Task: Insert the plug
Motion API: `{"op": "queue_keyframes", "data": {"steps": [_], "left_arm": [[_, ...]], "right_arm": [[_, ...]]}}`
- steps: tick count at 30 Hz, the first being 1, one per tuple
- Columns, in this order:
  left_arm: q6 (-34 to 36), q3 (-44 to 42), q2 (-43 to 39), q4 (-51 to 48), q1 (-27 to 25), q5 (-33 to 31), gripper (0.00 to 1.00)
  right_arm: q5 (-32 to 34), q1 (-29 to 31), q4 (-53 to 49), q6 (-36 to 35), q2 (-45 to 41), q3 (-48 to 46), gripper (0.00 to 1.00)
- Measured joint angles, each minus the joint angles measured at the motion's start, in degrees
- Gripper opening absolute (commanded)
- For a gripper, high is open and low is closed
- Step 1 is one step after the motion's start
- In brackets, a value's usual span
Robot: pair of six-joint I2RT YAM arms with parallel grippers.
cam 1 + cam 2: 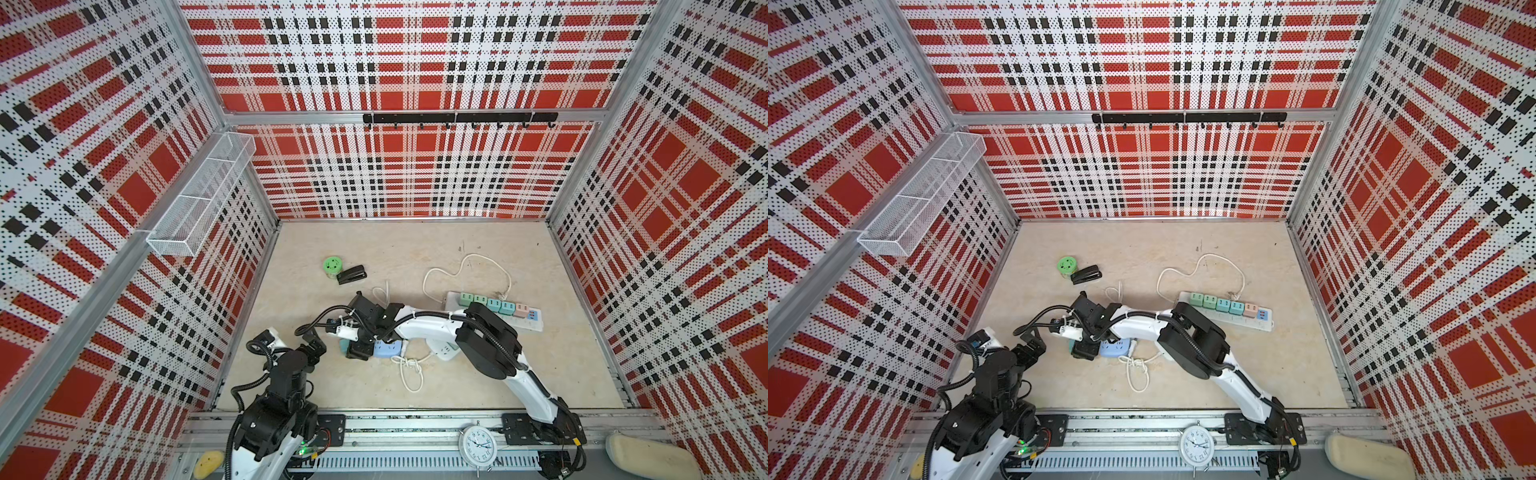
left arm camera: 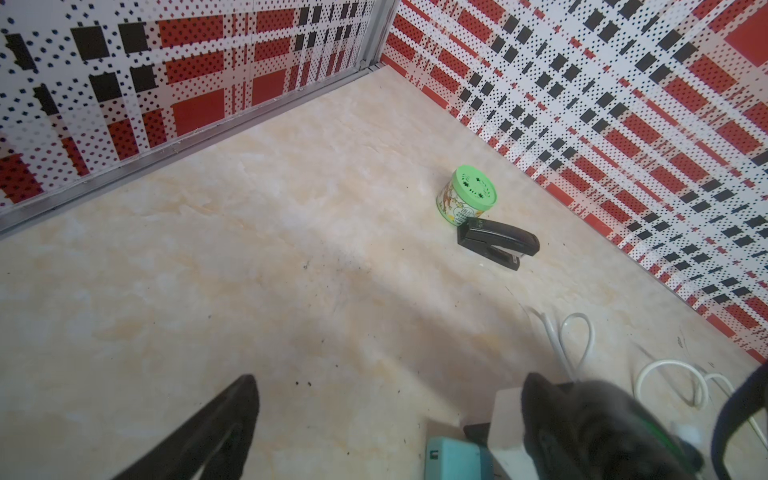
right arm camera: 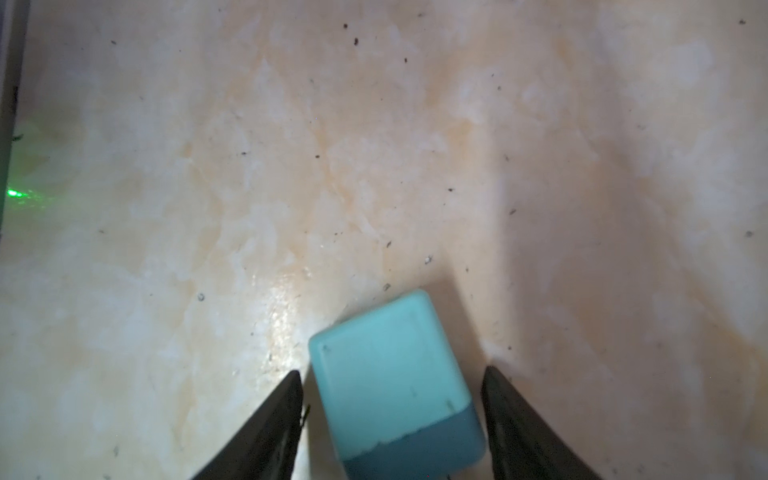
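No legible text. Clock (image 1: 480, 446) dial: hour numerals, too small to read. Green can (image 2: 465, 199) label print: illegible.

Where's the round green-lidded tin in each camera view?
Top view: round green-lidded tin on the table, left of centre.
Top view: same place.
Left wrist: ahead, near the red plaid wall.
Right wrist: not in view.
Shared landmark: black stapler beside it.

Teal cube plug (image 3: 395, 374), rounded corners, unplugged, skewed, just beside pale-blue socket block (image 1: 388, 348)
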Motion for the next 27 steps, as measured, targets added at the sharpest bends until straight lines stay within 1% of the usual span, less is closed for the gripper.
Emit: {"op": "queue_keyframes", "data": {"steps": [2,7,10,12,18,21,24,27], "left_arm": [[0.02,0.00,0.00,0.00,0.00,0.04,0.99],[0.24,0.00,0.00,0.02,0.00,0.28,0.99],[0.70,0.00,0.00,0.20,0.00,0.87,0.99],[1.18,0.00,0.00,0.26,0.00,1.22,0.99],[1.73,0.00,0.00,0.35,0.00,1.68,0.99],[1.92,0.00,0.00,0.66,0.00,2.05,0.99],[2.60,0.00,0.00,1.01,0.00,2.99,0.99],[2.82,0.00,0.00,1.09,0.00,3.39,0.99]], "right_arm": [[0.39,0.00,0.02,0.07,0.00,0.00,0.56],[1.49,0.33,1.09,0.31,0.00,-0.50,0.54],[1.99,0.68,1.86,0.59,0.02,-0.55,0.61],[2.14,0.94,2.38,0.76,0.15,-0.55,0.61],[1.79,1.20,3.56,1.64,1.25,0.52,0.43],[1.86,1.25,4.02,1.99,1.25,0.37,0.36],[1.92,1.25,6.80,2.71,0.57,-1.66,0.33],[2.23,1.25,9.31,3.76,-1.14,-4.98,0.26]]}}
